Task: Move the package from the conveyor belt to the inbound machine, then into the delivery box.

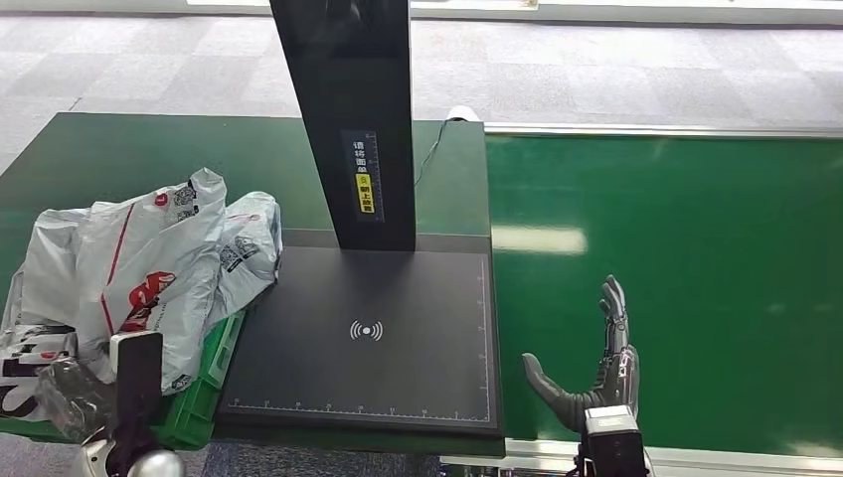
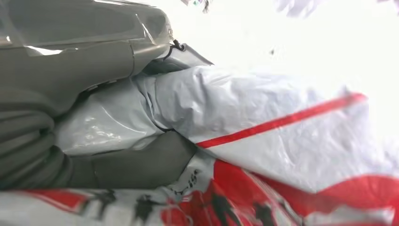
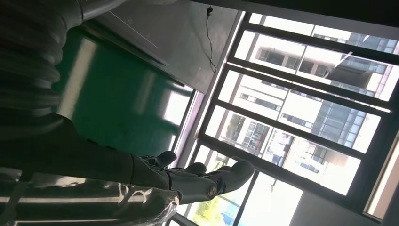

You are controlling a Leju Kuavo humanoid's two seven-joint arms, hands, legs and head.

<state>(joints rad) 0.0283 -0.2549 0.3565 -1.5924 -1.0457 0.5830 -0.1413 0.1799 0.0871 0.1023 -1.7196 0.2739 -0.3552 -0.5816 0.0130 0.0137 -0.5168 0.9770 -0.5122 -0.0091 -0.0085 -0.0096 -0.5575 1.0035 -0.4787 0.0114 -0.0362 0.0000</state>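
A grey-white plastic package (image 1: pixel 149 268) with red print lies on top of the pile in the green delivery box (image 1: pixel 204 388) at the left. My left hand (image 1: pixel 70 393) sits at its near lower edge. Up close, the thumb and fingers of the left hand (image 2: pixel 61 70) grip a bunched fold of the package (image 2: pixel 263 127). My right hand (image 1: pixel 596 363) hovers open, fingers spread, over the near edge of the green conveyor belt (image 1: pixel 676 258), holding nothing. In the right wrist view the right hand (image 3: pixel 188 181) shows with straight fingers. The black inbound machine platform (image 1: pixel 368 338) is bare.
The machine's black pillar (image 1: pixel 348 119) rises behind the platform. A second grey package (image 1: pixel 249 248) leans on the box's right side and another (image 1: pixel 30 358) lies at the far left. The belt surface carries no parcels. Grey carpet floor lies beyond.
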